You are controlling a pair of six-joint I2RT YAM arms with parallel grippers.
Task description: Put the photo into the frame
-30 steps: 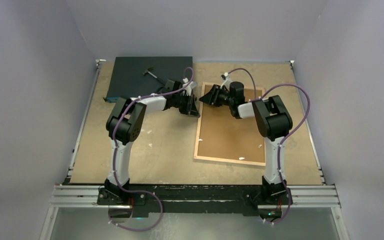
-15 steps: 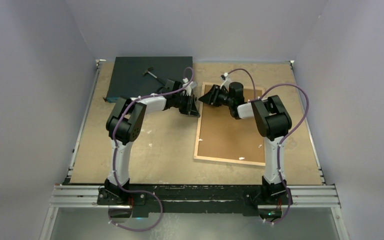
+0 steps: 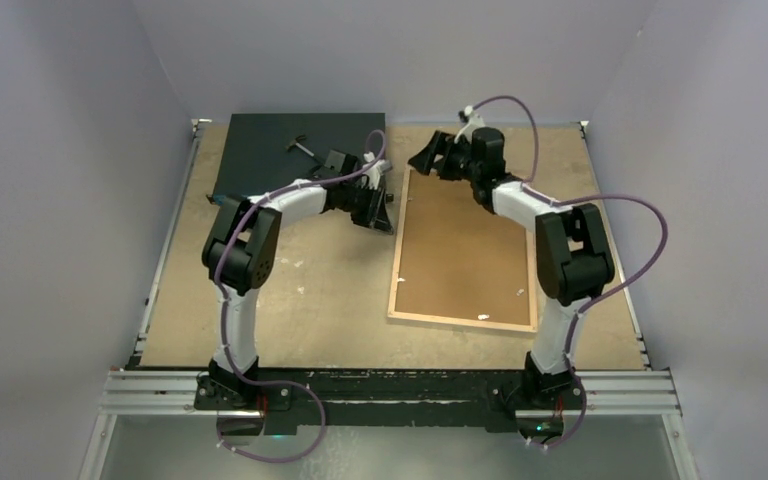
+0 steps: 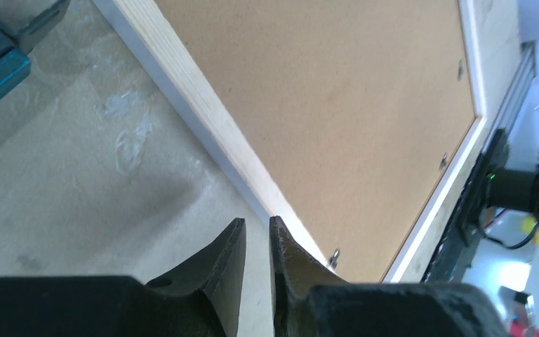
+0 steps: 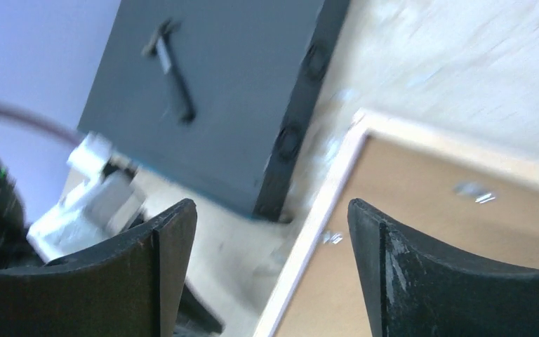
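At centre right of the overhead view lies the large thin-railed picture frame (image 3: pixel 460 320), light wood rim up and white front down, filled by the plain brown backing board (image 3: pixel 465 245). Its long axis runs from top to bottom of the picture. The photo shows in no view; I judge it is under the board, so the step is closing the back. The left gripper (image 4: pixel 257 232) sits just beside the left rail, fingers a slit apart, nothing between them. The right gripper (image 5: pixel 272 210) hovers wide apart and empty over the upper-left corner. Next, the board probably needs pressing flat.
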